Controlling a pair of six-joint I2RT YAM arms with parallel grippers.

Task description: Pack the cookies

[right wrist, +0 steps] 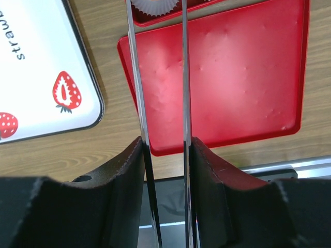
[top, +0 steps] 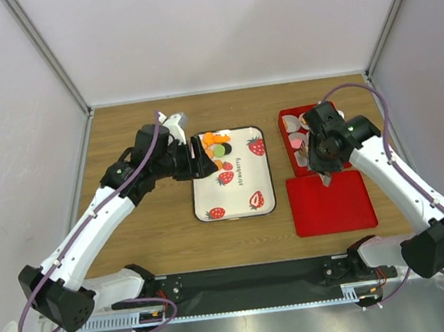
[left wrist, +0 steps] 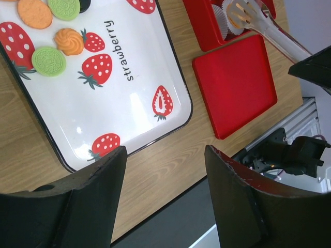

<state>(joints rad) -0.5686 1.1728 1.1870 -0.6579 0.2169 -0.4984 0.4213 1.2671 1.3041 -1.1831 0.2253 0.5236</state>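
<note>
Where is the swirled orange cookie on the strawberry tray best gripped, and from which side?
Pinch the swirled orange cookie across its rim, coming down from straight above. It lies flat on the tray, so only the edges offer purchase. Probably pinch along a line that misses the green cookie close beside it.

The left arm reaches toward centre frame with its left claw (top: 199, 156) spread wide, while the right arm folds inward at right, right claw (top: 324, 174) clamped on tongs (right wrist: 183, 77).
</note>
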